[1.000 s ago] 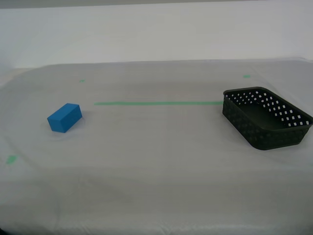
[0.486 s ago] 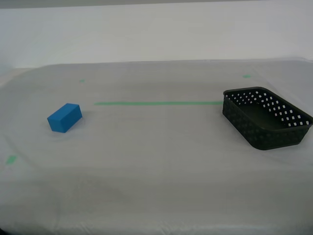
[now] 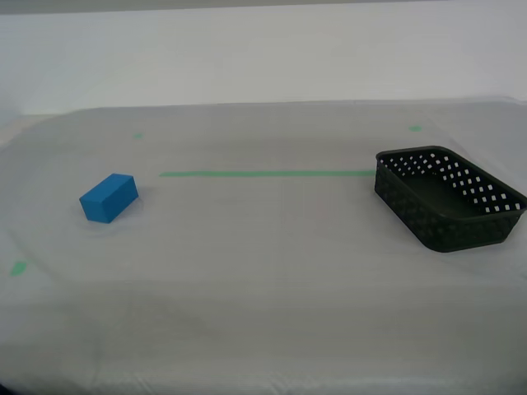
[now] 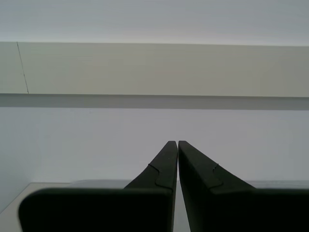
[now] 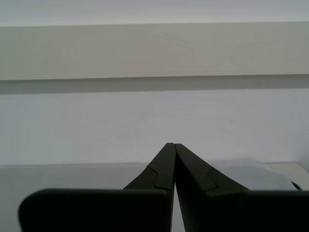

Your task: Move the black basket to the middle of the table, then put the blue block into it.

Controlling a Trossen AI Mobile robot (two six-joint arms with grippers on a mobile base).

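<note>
A bare test room or lab: a table (image 3: pixel 263 329) draped in whitish-grey cloth, marked with a green tape line (image 3: pixel 265 174) and small green marks (image 3: pixel 18 267), stands before a plain white wall (image 3: pixel 263 49) at 12 o'clock.

The table (image 3: pixel 263 313) is cut off at both sides and the bottom of the exterior view. The black basket (image 3: pixel 445 200) nearly reaches that view's right edge. Neither arm is seen there.

my first pincer (image 5: pixel 174 145) matte black, tapered notched fingers (image 5: pixel 161 169)
</note>
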